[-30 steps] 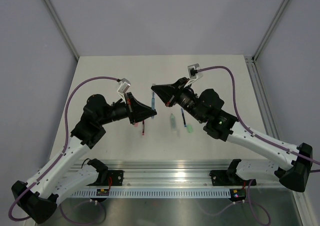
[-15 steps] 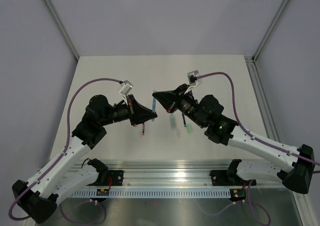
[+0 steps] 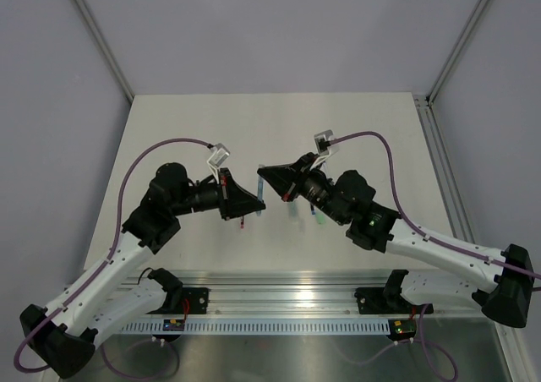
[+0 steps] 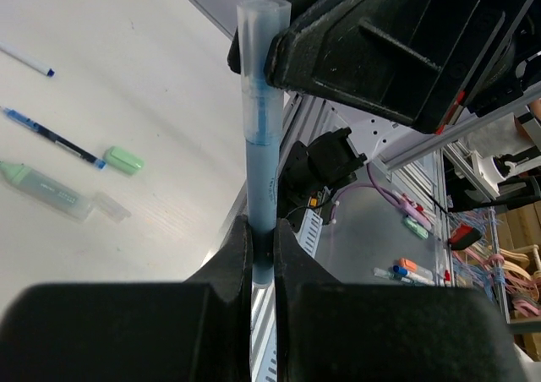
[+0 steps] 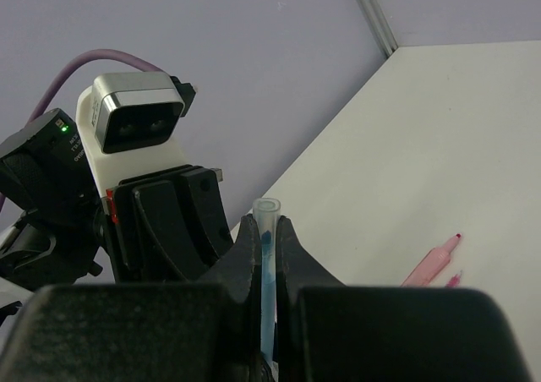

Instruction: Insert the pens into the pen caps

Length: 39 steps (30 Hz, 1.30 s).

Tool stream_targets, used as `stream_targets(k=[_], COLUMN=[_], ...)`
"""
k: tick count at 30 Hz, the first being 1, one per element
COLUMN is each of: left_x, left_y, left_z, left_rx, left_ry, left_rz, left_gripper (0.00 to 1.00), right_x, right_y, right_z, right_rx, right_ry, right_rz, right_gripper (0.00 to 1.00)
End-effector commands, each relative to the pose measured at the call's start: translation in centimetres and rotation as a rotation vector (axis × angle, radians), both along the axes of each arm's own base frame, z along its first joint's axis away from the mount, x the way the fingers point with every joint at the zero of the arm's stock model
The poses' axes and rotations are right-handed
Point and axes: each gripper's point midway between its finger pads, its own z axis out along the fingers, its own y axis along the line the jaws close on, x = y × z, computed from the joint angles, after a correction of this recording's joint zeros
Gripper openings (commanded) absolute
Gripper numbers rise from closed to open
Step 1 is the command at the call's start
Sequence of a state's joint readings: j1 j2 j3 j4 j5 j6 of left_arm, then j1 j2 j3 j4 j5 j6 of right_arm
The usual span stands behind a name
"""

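My left gripper [image 4: 262,230] is shut on the lower body of a blue pen [image 4: 262,188] that stands upright between its jaws. The pen's upper end sits inside a whitish translucent pen cap [image 4: 263,35]. My right gripper [image 5: 268,226] is shut on that cap [image 5: 267,211], and the blue tip shows through it. In the top view the two grippers [image 3: 252,200] [image 3: 265,175] meet tip to tip over the table's middle, with the pen [image 3: 261,188] between them.
On the table lie a thin dark blue pen [image 4: 51,139], a light green cap [image 4: 123,160], a grey-green capped pen [image 4: 46,192], a white pen [image 4: 25,59] and a pink pen [image 5: 433,262]. A red pen [image 3: 243,221] lies under the left gripper.
Both grippers have moved toward the near edge and closer together, carrying the blue pen and the cap. The right arm has moved lower.
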<state>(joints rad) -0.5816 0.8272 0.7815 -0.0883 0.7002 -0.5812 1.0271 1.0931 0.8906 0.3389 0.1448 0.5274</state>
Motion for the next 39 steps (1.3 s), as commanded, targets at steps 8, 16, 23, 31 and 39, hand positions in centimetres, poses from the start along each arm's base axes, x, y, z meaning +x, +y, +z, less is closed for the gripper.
stream_targets(k=[8, 16, 23, 31, 39], left_x=[1.3, 1.5, 2.1, 2.5, 2.5], left_y=[0.8, 1.1, 1.2, 0.9, 0.7], left_z=[5.2, 5.5, 5.3, 4.4, 4.2], left_rx=[-0.11, -0.116, -0.118, -0.098, -0.1], left_ry=[-0.217, -0.218, -0.201, -0.166, -0.139], left_rz=[0.088, 0.105, 0.114, 0.102, 0.093], left_gripper=[0.0, 0.0, 0.0, 0.0, 0.0], right_x=[-6.5, -9.1, -11.9, -10.1, -5.0], right_y=[2.3, 1.9, 1.7, 2.3, 2.3], right_z=[-14.5, -19.8, -22.6, -19.3, -10.1], right_rx=[-0.276, -0.354, -0.399, -0.341, -0.28], right_ry=[0.257, 0.349, 0.399, 0.348, 0.213], right_rz=[0.199, 0.221, 0.246, 0.153, -0.072], right_gripper=[0.0, 0.0, 0.0, 0.0, 0.19])
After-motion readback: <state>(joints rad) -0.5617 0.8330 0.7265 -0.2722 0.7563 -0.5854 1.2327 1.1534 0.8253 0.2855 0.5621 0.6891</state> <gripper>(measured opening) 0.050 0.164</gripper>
